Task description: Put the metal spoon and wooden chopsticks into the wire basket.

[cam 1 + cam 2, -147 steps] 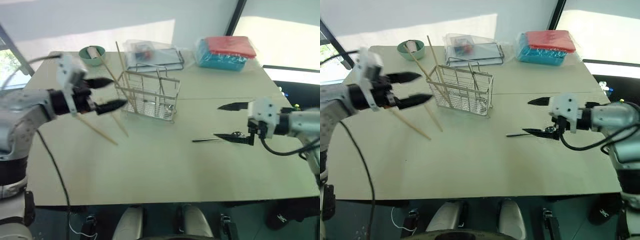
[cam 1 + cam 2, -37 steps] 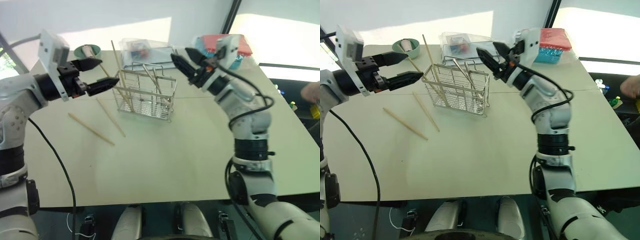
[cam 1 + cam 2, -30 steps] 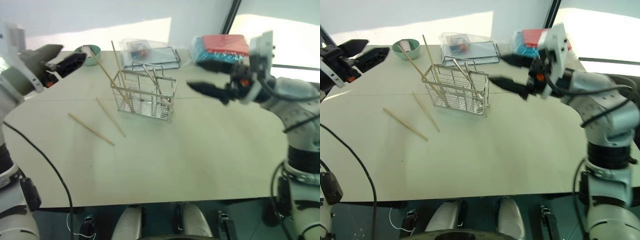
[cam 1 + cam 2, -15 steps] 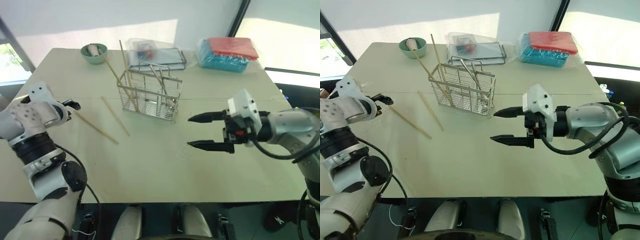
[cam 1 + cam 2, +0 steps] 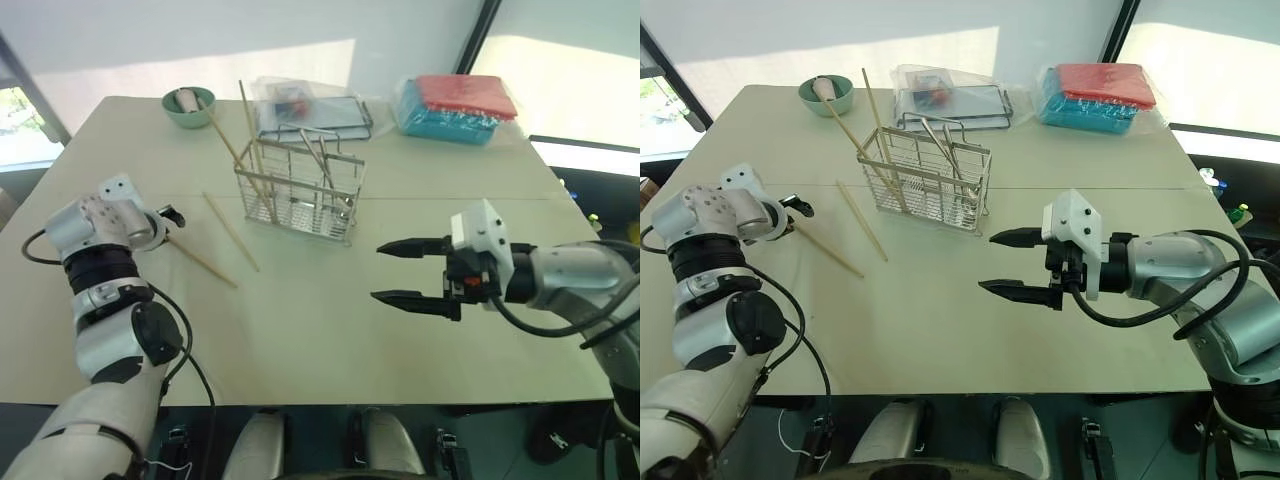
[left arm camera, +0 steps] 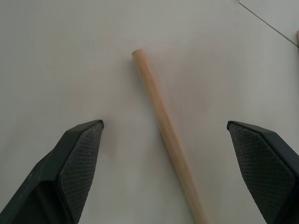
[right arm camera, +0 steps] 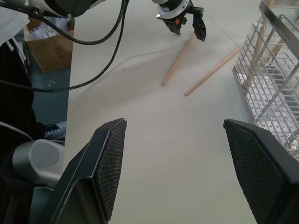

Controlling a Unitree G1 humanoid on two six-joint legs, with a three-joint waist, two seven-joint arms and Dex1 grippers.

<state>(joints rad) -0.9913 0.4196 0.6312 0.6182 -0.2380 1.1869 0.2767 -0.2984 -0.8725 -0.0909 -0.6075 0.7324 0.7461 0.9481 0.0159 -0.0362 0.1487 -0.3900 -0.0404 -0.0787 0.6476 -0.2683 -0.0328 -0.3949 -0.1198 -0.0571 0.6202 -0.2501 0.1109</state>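
So I've got my left claw (image 6: 163, 135) parked right over the end of one of the wooden chopsticks (image 5: 199, 259) lying loose on the table (image 5: 300, 330), jaws spread wide with the stick running up between them. Nothing gripped yet. In the wrist view the stick sits a bit off-centre and slanted across the gap, closer to neither pad really, so my plan is to square the wrist to the stick first and only then close. Round thin wood on a flat top likes to roll or squirt out sideways, so I'd come down until the pads nearly touch the table, then squeeze slowly.

A second chopstick (image 5: 231, 232) lies just beside this one, nearer the wire basket (image 5: 298, 192), so I need to keep the far pad from bumping it.

The basket stands upright mid-table with a couple of chopsticks already leaning out of it, plus what looks like the metal spoon (image 5: 318, 160) poking up inside, though the wires make that hard to be sure of.

My right claw (image 5: 412, 272) hangs over bare table with its jaws apart, holding nothing, well away from everything.
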